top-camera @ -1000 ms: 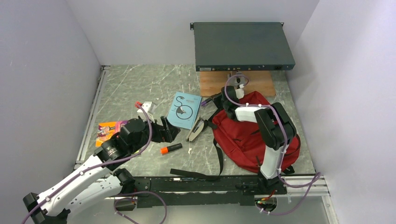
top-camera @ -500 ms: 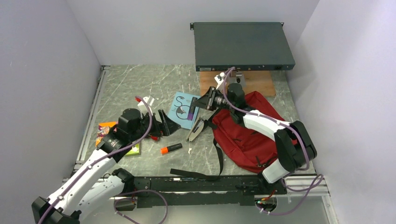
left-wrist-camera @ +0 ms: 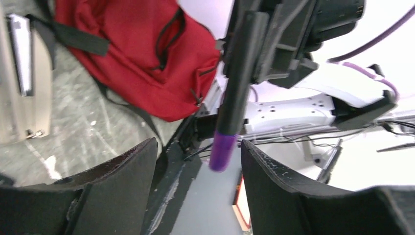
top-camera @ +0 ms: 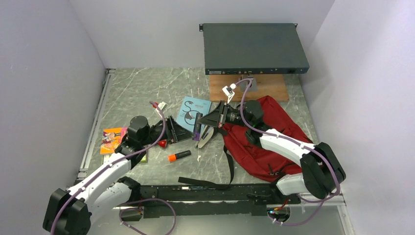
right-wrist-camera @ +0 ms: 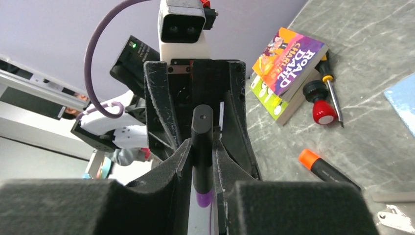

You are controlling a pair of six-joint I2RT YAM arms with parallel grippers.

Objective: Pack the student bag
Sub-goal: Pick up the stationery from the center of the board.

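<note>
Student bag (top-camera: 264,147): dark red, lying flat on the right half of the tabletop (top-camera: 137,93), black straps trailing towards the near edge
Right fingers (right-wrist-camera: 178,159): clenched on a black marker (right-wrist-camera: 201,137) with a purple end, held out to the left of the bag
Left fingers (left-wrist-camera: 122,171): spread apart, one on each side of the marker's purple end, a gap showing on both sides
Loose on the tabletop: orange highlighter (top-camera: 179,156), black-and-yellow screwdriver (right-wrist-camera: 323,110), paperback book (right-wrist-camera: 288,54), blue booklet (top-camera: 193,108)
</note>
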